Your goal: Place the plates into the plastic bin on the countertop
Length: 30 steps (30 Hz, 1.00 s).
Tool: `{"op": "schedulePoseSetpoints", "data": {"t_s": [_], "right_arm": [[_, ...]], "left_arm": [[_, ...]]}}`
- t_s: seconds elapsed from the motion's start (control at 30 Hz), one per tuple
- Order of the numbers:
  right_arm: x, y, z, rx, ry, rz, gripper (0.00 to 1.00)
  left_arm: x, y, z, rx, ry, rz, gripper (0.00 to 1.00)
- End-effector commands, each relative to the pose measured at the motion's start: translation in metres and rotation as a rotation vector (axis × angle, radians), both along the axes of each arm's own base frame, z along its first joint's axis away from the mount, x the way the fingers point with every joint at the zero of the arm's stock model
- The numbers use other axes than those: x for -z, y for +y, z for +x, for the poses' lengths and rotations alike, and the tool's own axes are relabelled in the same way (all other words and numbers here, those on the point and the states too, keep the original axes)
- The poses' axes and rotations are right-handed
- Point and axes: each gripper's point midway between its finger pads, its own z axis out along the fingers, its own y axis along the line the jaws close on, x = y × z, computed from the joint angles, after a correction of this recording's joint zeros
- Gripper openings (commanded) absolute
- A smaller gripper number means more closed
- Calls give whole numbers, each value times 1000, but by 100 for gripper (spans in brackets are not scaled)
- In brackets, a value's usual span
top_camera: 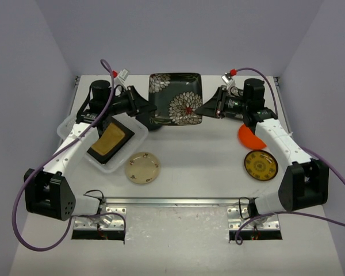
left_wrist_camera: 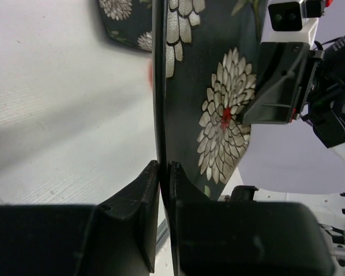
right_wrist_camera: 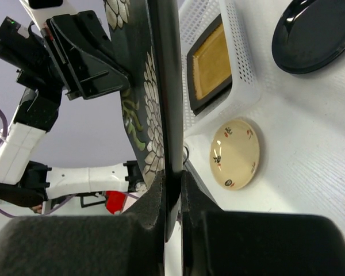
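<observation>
**Both arms clamped on one flowered plate**

Left gripper (left_wrist_camera: 164, 168): jaws closed down to a thin slot, pinching the rim of the square black plate with white flowers (top_camera: 175, 98). Right gripper (right_wrist_camera: 173, 177): same story, jaws nipped tight on the opposite rim. So I have the plate held by two edges, spanned between the arms at the far middle of the countertop (top_camera: 195, 149).

From the left wrist view I see a second flowered plate (left_wrist_camera: 123, 14) lying behind the held one (only a corner shows).

Plastic bin (right_wrist_camera: 241, 63) sits at the left, beside the left arm, with the amber-centre square plate (top_camera: 110, 141) lying flat inside it. Cream round plate (top_camera: 142, 167) rests on the table just beside the bin's near corner. Black round plate (right_wrist_camera: 313, 31) is near the bin's far side. On the right, the orange plate (top_camera: 250, 137) lies partly under the right arm, and the yellow plate (top_camera: 260, 165) sits just nearer than it.
</observation>
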Motion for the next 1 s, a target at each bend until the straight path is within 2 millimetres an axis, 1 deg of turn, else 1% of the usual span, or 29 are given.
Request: {"op": "schedulePoseSetpoints", "data": {"t_s": [0.0, 0.03, 0.07, 0.1, 0.17, 0.23, 0.3, 0.33, 0.37, 0.43, 0.47, 0.5, 0.53, 0.57, 0.6, 0.67, 0.73, 0.77, 0.83, 0.97], "right_arm": [[-31, 9, -9, -97, -82, 71, 45], [-28, 9, -6, -92, -78, 67, 65], [-25, 9, -4, -85, -77, 59, 88], [-20, 8, -1, -73, -62, 48, 91], [-14, 8, 2, -69, -66, 31, 93], [-5, 5, 3, -44, -48, 5, 97], [5, 1, 4, -26, -49, -28, 99], [9, -1, 4, -16, -41, -42, 99], [12, -2, 4, -14, -31, -48, 99], [17, -6, 5, 3, -23, -61, 99], [20, -8, 5, 11, -17, -66, 99], [24, -11, 4, 21, -12, -72, 99], [24, -13, 3, 30, -18, -75, 99], [29, -14, 1, 36, -13, -83, 99], [27, -15, -1, 40, -23, -85, 99], [31, -17, -5, 48, -27, -94, 99], [34, -19, -6, 56, -31, -103, 99], [39, -21, -8, 60, -26, -111, 99], [43, -23, -11, 63, -22, -121, 99], [53, -30, -12, 84, -20, -149, 99]], "left_arm": [[-35, 13, 8, -135, -156, -33, 0], [-34, 18, 8, -182, -142, -41, 0], [-34, 25, 11, -243, -119, -49, 0], [-33, 30, 8, -282, -105, -49, 0], [-32, 49, 9, -416, -66, -48, 0], [-27, 72, 7, -554, -17, -29, 0], [-27, 99, 5, -699, 10, -46, 0], [-29, 111, 1, -747, 13, -64, 0], [-26, 125, -4, -796, 26, -72, 0], [-24, 143, -11, -866, 45, -89, 0], [-20, 157, -15, -918, 63, -86, 0], [-12, 180, -19, -1002, 93, -72, 0], [-9, 192, -25, -1048, 104, -62, 0], [-2, 210, -30, -1107, 124, -34, 0], [4, 224, -33, -1152, 145, -15, 0], [20, 248, -36, -1230, 196, 42, 0], [34, 257, -34, -1236, 239, 68, 0], [46, 265, -34, -1239, 272, 74, 0], [50, 271, -33, -1242, 273, 76, 0], [64, 271, -35, -1229, 290, 98, 0]]}}
